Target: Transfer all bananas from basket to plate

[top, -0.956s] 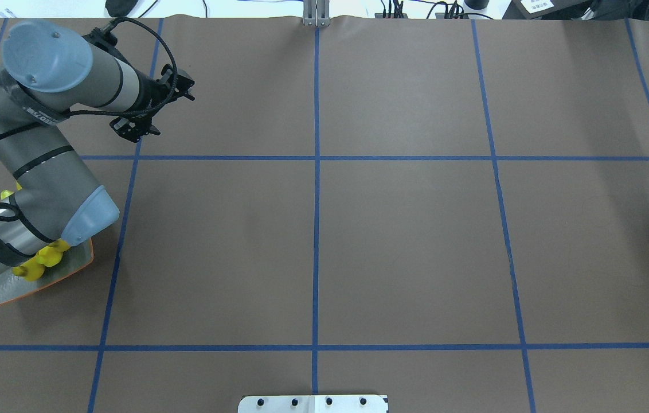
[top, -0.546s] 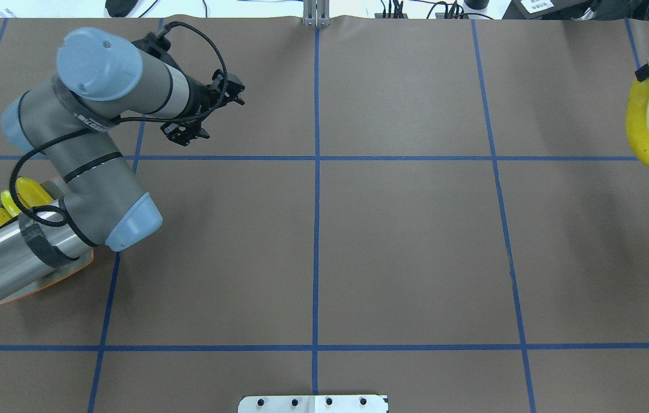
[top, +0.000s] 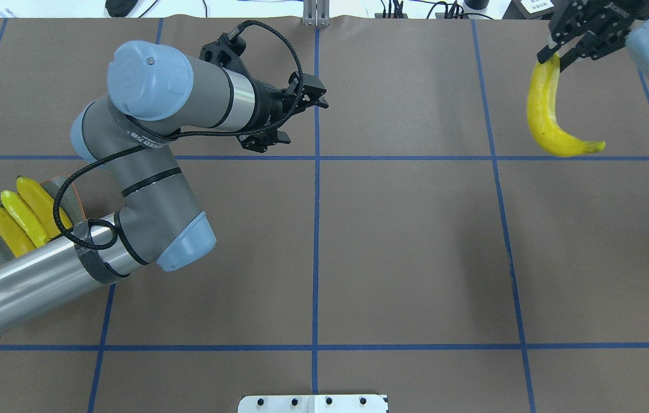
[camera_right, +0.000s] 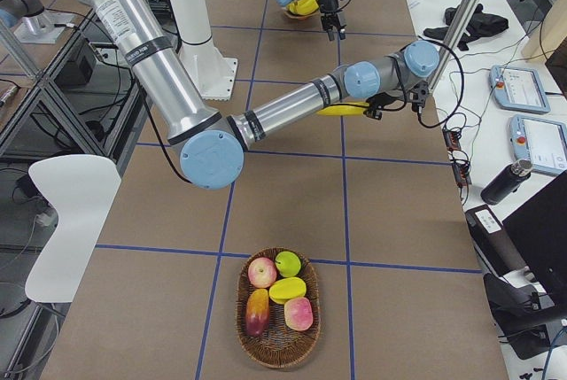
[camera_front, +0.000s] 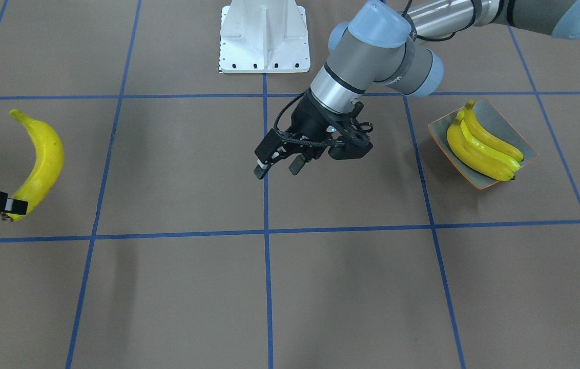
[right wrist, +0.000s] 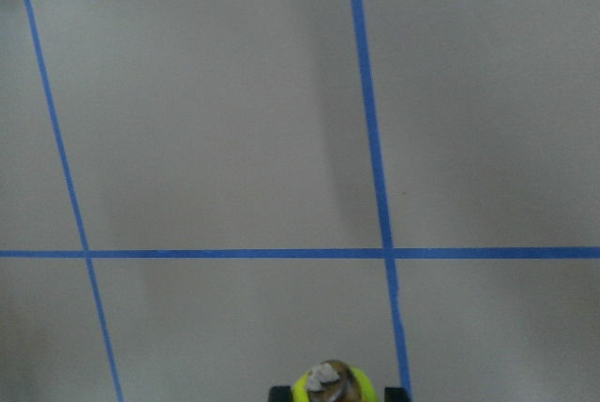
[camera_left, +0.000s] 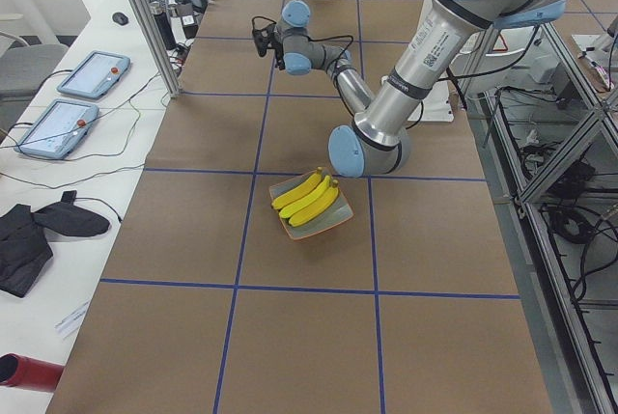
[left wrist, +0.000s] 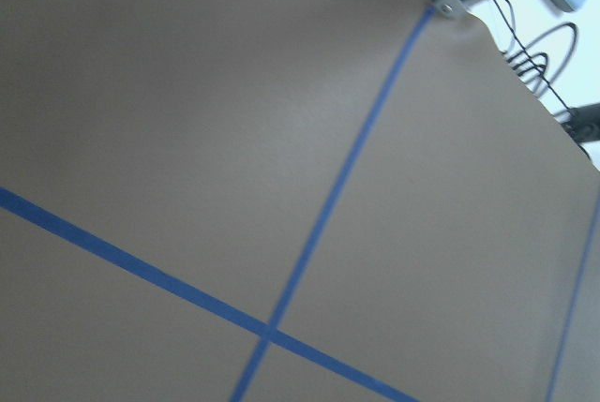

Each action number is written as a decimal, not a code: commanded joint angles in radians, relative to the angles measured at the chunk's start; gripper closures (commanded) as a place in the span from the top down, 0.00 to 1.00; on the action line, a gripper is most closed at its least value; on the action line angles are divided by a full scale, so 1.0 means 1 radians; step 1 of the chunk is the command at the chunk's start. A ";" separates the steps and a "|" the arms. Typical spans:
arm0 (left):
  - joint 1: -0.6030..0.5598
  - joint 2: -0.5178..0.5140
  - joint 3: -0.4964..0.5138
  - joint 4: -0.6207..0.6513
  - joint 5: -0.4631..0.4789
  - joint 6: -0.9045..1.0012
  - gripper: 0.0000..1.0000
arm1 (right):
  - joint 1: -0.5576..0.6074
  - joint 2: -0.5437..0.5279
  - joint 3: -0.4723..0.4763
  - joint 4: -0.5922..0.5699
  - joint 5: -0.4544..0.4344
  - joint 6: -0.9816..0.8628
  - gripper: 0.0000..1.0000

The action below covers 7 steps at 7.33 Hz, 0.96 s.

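— Brown paper with a blue tape grid covers your long table (top: 405, 246). At its left end sits the square grey-green glazed plate (camera_front: 506, 123) with the orange-brown rim, and three smooth, bright yellow bananas (camera_front: 479, 146) lie side by side in it.

— And your fourth curved yellow banana (top: 542, 120)?

— Your right gripper (top: 555, 56) has its fingers clamped on one tip. The fruit hangs free below it, clear of the paper, over the table's right side. Held by the end like that, most of its length is open for a second grasp.

— That would explain why your left gripper (camera_front: 277, 169) hovers near the middle line, fingers apart and empty. I judge you are setting up a hand-over, since the plate lies far from the right arm's side.

— Look at the oval wicker basket (camera_right: 276, 360) at the right end. It shows you apples and other round fruit (camera_right: 262, 271) and no banana that I can see, so this is probably your last one.
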 commanded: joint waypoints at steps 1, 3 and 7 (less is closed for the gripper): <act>0.034 -0.032 0.000 -0.159 0.047 -0.110 1.00 | -0.063 0.025 0.019 0.054 0.018 0.141 0.00; 0.095 -0.049 0.007 -0.207 0.136 -0.111 1.00 | -0.115 0.025 0.017 0.201 0.021 0.306 0.00; 0.117 -0.093 0.053 -0.212 0.137 -0.103 1.00 | -0.176 0.042 0.026 0.300 0.018 0.410 0.00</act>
